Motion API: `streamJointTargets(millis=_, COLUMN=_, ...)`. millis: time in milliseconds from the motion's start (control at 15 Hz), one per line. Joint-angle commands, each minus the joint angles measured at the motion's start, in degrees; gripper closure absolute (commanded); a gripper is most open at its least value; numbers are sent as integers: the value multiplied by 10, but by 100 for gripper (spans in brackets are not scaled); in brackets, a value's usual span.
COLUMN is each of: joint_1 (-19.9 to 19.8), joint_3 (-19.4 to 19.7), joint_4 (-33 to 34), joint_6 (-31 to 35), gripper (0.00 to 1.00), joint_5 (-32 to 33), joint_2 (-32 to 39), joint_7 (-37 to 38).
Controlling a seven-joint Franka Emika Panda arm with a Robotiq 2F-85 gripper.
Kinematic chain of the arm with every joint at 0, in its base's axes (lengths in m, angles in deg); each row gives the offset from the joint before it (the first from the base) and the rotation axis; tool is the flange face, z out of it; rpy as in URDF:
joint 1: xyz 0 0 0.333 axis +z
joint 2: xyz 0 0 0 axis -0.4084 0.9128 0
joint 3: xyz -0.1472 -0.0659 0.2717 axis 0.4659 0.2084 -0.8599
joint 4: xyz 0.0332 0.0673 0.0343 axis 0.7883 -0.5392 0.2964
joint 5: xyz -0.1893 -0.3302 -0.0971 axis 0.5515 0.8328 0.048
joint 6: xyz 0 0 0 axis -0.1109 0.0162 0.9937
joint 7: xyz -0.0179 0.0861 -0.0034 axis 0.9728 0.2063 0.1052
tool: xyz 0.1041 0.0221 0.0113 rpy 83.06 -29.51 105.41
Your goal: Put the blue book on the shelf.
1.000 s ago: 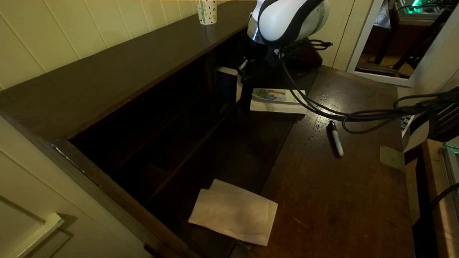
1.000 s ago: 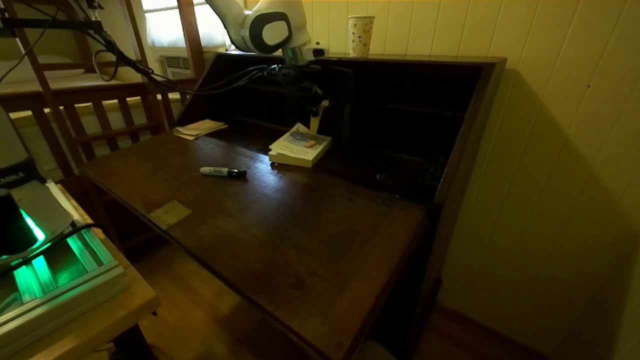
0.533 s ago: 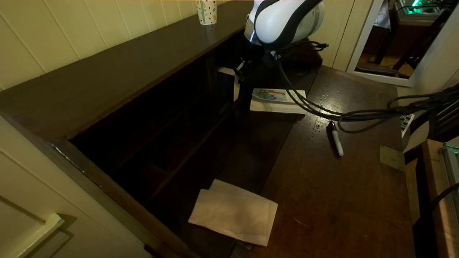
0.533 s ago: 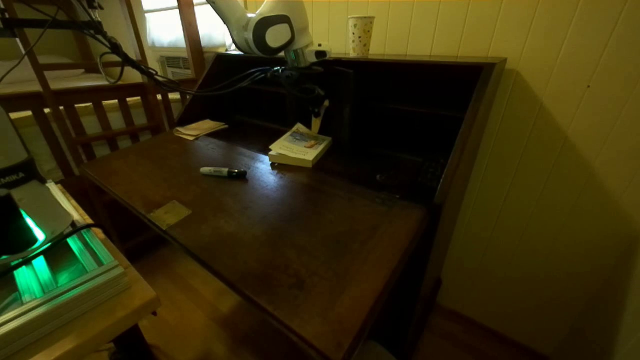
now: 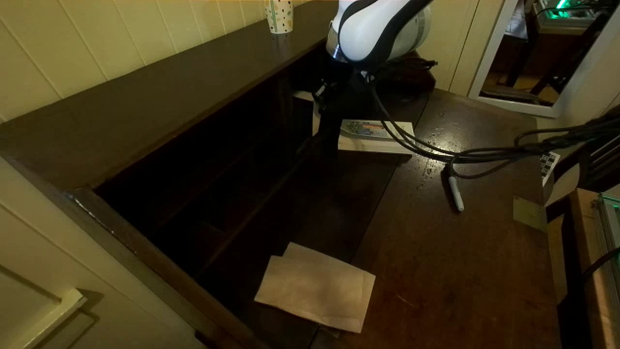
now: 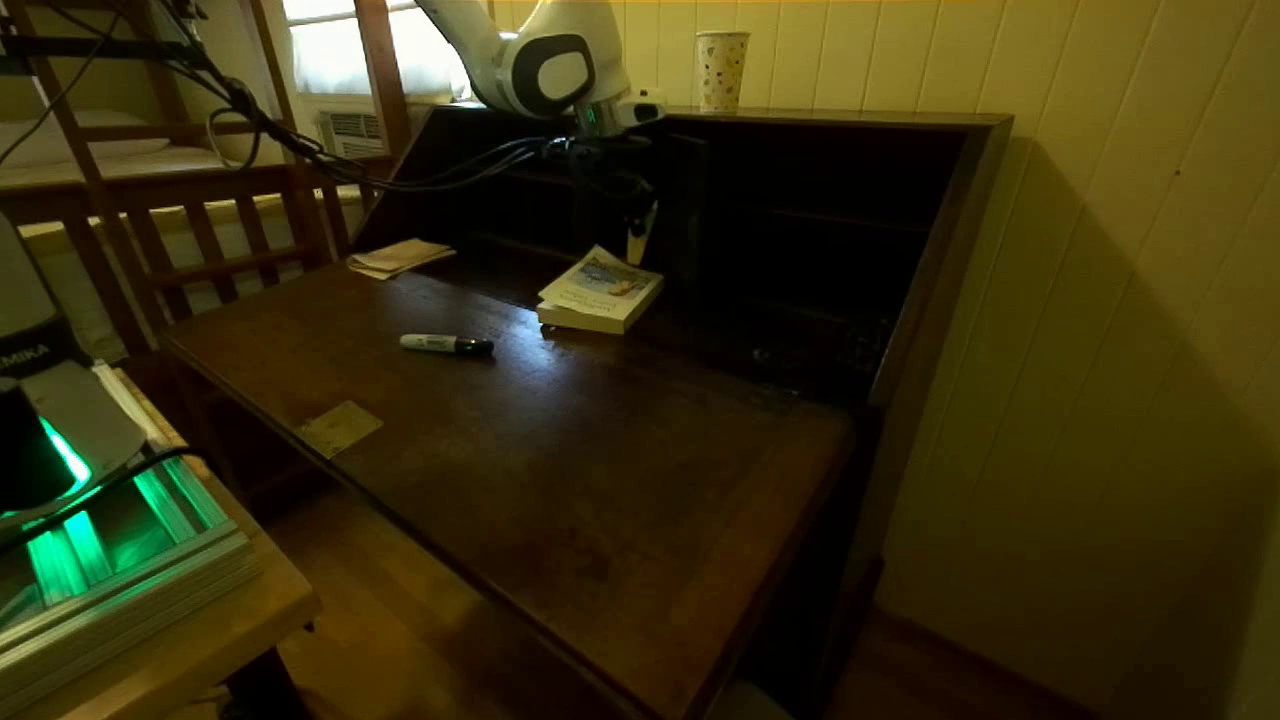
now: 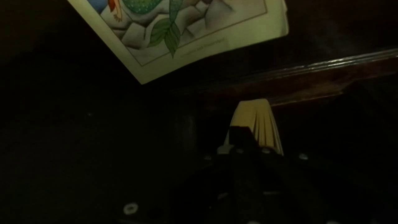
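Note:
The blue book stands upright in a cubby of the dark-brown shelf (image 5: pixel 184 82), its pale page edge (image 5: pixel 316 121) facing out; its dark cover is mostly lost in shadow. In an exterior view only a pale strip of the book (image 6: pixel 638 245) shows. In the wrist view its pages (image 7: pixel 248 113) face the camera. My gripper (image 7: pixel 242 135) looks shut, its tips in front of the pages and narrower than them, apparently touching them. In both exterior views the dark gripper (image 5: pixel 319 92) is at the book's outer upper edge; there its fingers (image 6: pixel 643 205) are hard to make out.
A thick white book (image 5: pixel 375 144) with a picture lies just outside the cubby, close to the gripper. Folded paper sheets (image 5: pixel 315 286) and a marker (image 6: pixel 445 345) lie on the desk. A spotted cup (image 6: pixel 722 70) stands on the top board. Cables (image 5: pixel 523 154) hang from the arm.
The arm and gripper have moved a little toward the back of the shelf. The book has slid slightly deeper into the cubby with them. The white book, papers and marker have stayed still.

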Motion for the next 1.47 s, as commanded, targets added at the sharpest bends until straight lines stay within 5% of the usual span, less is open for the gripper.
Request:
streamJointTargets(millis=0, joint_1=-1, joint_3=-4, joint_4=26, joint_6=9, gripper=100, joint_5=-6, joint_2=20, joint_7=-2)
streamJointTargets(millis=1400, joint_1=1, joint_3=-11, joint_4=35, joint_6=-3, gripper=100, joint_5=-7, joint_2=20, joint_7=-5)
